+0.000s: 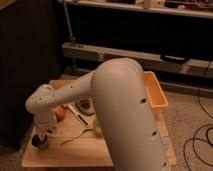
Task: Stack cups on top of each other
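Observation:
The dark metal cup [37,142] stands near the front left corner of the wooden table [70,155]. My gripper [42,137] hangs from the white arm and sits right at this cup, touching or just over its rim. The pale green cup [96,127] stands mid-table, half hidden behind my big white arm [125,110]. The white cup is hidden or out of view.
A yellow-orange tub [156,93] lies at the table's right side. A red-orange round object [60,113], a knife [80,117] and a dark item [84,105] lie between the cups. A dark cabinet stands to the left, and cables lie on the floor to the right.

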### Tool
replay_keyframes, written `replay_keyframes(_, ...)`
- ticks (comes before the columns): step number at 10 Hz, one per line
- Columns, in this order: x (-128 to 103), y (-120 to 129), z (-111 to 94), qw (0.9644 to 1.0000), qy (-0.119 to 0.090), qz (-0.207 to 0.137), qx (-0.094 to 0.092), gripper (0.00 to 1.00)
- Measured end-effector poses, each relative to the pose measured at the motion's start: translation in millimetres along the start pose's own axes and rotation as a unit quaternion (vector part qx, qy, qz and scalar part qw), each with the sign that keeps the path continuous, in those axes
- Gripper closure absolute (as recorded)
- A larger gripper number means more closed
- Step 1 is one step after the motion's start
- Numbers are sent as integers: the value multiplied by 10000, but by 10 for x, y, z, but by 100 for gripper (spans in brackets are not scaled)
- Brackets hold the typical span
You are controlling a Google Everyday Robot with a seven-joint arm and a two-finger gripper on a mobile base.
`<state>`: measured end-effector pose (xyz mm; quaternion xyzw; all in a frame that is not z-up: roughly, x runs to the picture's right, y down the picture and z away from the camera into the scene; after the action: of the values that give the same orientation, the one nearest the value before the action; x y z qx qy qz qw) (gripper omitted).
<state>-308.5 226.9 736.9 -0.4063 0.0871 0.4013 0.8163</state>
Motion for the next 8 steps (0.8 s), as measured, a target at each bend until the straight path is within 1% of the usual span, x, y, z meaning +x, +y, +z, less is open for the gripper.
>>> replay_keyframes(1,-17,29,3,10000,28,7,86,75)
replay_keyframes(3,-27,43,-81,9997,93,84,202,95)
replay_keyframes(4,-19,49,-145,9996,183,143,178,100)
replay_keyframes(5,-20,42,-246,9995,271,181,20,100)
replay_keyframes(6,6,1,-421,9992,297,237,-77,100)
replay_keyframes(7,3,-5,-605,9991,234,286,-186,100)
replay_keyframes(8,25,-66,-881,9987,151,388,-280,100)
